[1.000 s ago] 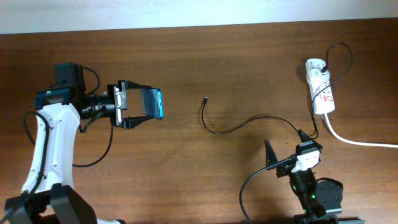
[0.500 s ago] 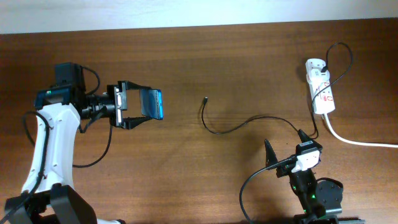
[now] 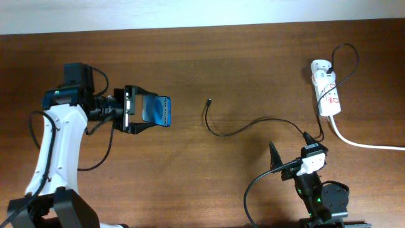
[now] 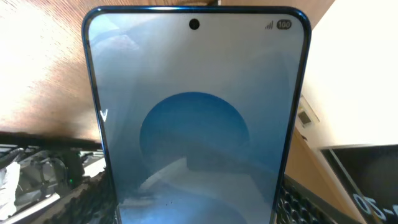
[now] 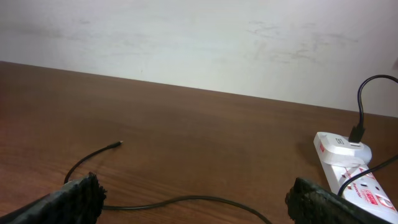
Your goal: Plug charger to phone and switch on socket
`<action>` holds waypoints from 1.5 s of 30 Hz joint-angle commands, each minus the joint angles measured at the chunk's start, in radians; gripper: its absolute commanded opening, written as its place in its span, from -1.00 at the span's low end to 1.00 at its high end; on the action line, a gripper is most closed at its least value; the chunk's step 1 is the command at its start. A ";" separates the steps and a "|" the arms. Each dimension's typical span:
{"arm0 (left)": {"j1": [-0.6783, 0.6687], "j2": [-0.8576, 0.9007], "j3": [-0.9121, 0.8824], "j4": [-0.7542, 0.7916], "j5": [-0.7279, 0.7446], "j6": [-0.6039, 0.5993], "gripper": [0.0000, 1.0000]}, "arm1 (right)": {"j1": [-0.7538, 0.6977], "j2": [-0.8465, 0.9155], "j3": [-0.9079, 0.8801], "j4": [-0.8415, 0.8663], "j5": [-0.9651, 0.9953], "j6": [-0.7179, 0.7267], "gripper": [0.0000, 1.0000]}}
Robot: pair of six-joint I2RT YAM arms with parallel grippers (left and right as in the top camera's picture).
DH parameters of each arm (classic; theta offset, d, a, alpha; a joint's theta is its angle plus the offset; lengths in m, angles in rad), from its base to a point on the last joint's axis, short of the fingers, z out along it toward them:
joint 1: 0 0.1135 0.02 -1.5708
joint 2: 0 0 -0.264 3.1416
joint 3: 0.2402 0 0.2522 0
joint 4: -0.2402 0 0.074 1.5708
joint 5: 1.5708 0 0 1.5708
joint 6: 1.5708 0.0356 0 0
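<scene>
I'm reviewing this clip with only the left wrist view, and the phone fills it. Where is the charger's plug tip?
Observer: The charger's plug tip lies loose on the table, right of the phone and apart from it.
Operator: Does the right arm hold the charger?
Observer: No, the right end effector is open and grips nothing.
Operator: And the charger's other end?
Observer: It is plugged in at the far end of the socket.

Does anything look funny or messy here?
Nothing is broken or spilled. The only loose end: the charger has its plug tip lying bare on the table, not in the phone, which the left gripper holds.
</scene>
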 commanded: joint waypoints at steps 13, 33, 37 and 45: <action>-0.005 -0.024 -0.001 -0.016 -0.084 -0.007 -1.00 | 0.006 0.087 0.234 -0.072 -0.228 0.161 0.97; -0.014 -0.024 -0.001 -0.018 -0.246 -0.030 -1.00 | 0.006 0.967 1.076 -0.718 -0.515 0.230 0.97; -0.074 -0.024 -0.001 -0.016 -0.325 -0.059 -1.00 | 0.008 1.108 1.076 -0.698 -0.697 0.230 0.98; -0.202 -0.024 -0.001 -0.017 -0.402 -0.238 -1.00 | 0.199 1.267 1.076 -0.544 -0.548 0.580 0.52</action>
